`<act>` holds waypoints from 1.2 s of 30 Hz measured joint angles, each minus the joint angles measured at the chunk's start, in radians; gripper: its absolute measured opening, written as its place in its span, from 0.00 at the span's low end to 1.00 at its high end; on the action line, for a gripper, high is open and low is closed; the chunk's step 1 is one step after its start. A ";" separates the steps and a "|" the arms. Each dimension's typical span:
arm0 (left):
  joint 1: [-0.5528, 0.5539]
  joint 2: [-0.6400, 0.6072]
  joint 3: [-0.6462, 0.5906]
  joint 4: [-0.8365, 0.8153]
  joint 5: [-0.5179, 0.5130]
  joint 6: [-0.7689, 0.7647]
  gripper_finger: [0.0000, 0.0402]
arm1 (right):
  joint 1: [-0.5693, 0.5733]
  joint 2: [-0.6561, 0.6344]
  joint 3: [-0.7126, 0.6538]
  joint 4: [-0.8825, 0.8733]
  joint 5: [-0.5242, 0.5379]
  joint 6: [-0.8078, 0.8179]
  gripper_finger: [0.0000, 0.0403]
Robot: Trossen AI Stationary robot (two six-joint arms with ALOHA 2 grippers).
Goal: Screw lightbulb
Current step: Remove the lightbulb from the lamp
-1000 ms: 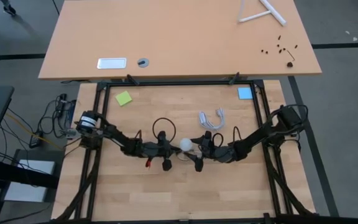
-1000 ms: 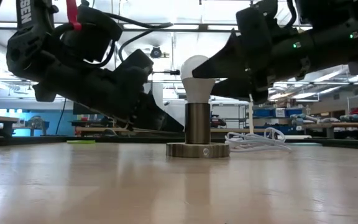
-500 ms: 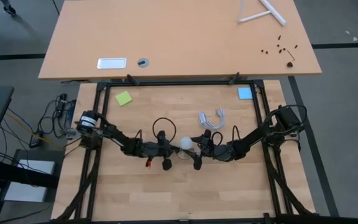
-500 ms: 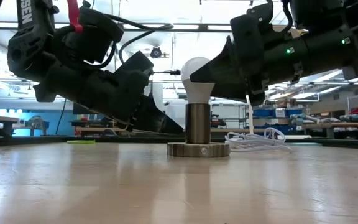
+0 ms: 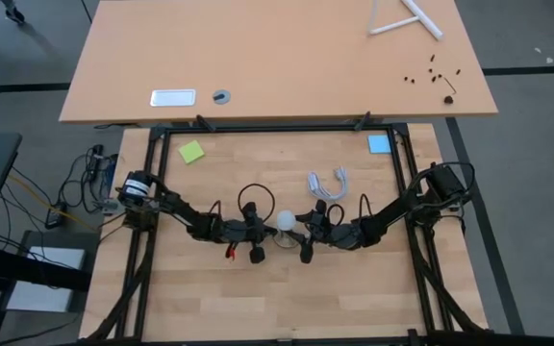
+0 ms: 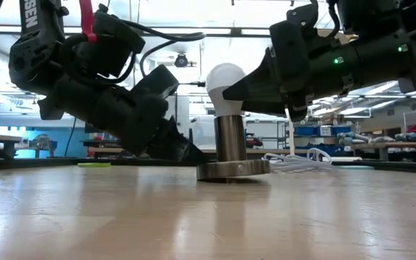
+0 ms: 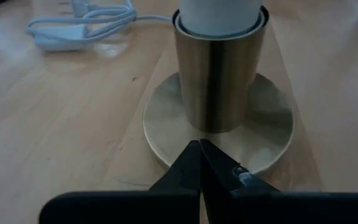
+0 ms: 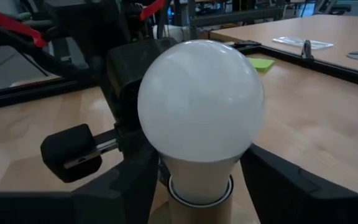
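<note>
Lightbulb point(image 6: 224, 88) is seated upright in the brass socket point(image 6: 231, 139) at table centre; the socket's disc base point(image 7: 272, 127) is seen tilted, one edge lifted off the wood. Left gripper point(image 7: 199, 163) is clenched empty, its tips pressed onto the base rim. Right gripper point(image 8: 197, 177) is set around the bulb's neck, fingers point(image 8: 132, 186) flanking it; contact cannot be told. White cord point(image 7: 79, 25) is coiled behind.

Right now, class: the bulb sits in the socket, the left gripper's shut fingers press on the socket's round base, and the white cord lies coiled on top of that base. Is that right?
Not quite. The white cord is not on the base; the high view shows it lying on the table apart from the socket. The rest stands: the bulb sits in the socket, and the left gripper, fingers shut, presses on its round base.
</note>
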 joint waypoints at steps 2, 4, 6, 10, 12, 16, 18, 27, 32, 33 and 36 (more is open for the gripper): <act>0.000 0.000 0.000 0.002 0.001 0.021 0.02 | 0.002 0.000 0.000 0.000 0.000 0.000 0.57; -0.001 -0.004 0.000 0.000 0.008 0.027 0.02 | 0.003 0.000 0.000 0.000 0.000 0.000 0.57; 0.000 -0.007 -0.001 -0.003 0.033 0.028 0.02 | 0.004 0.000 0.000 -0.001 -0.003 0.000 0.57; 0.000 -0.035 -0.023 -0.012 0.076 0.025 0.02 | 0.004 0.000 0.000 -0.003 -0.008 0.002 0.57; 0.000 -0.065 -0.040 -0.032 0.079 0.025 0.02 | 0.004 0.000 0.000 -0.003 -0.007 0.009 0.57; 0.000 -0.139 -0.078 -0.074 0.073 0.027 0.02 | 0.004 0.000 0.000 -0.002 -0.001 0.026 0.57; 0.000 -0.176 -0.092 -0.072 0.070 0.030 0.02 | 0.004 0.000 0.000 -0.001 0.000 0.027 0.57; -0.003 -0.119 -0.022 -0.051 0.128 -0.030 0.02 | 0.001 0.000 0.000 0.000 0.007 0.038 0.57; -0.002 -0.007 0.062 -0.053 0.122 -0.068 0.02 | -0.001 0.000 0.002 -0.002 0.008 0.038 0.57; -0.002 0.008 0.076 -0.050 0.116 -0.075 0.02 | -0.002 0.000 0.002 -0.001 0.008 0.037 0.57; -0.002 0.039 0.106 -0.043 0.108 -0.079 0.02 | -0.003 0.000 0.002 -0.001 0.007 0.037 0.57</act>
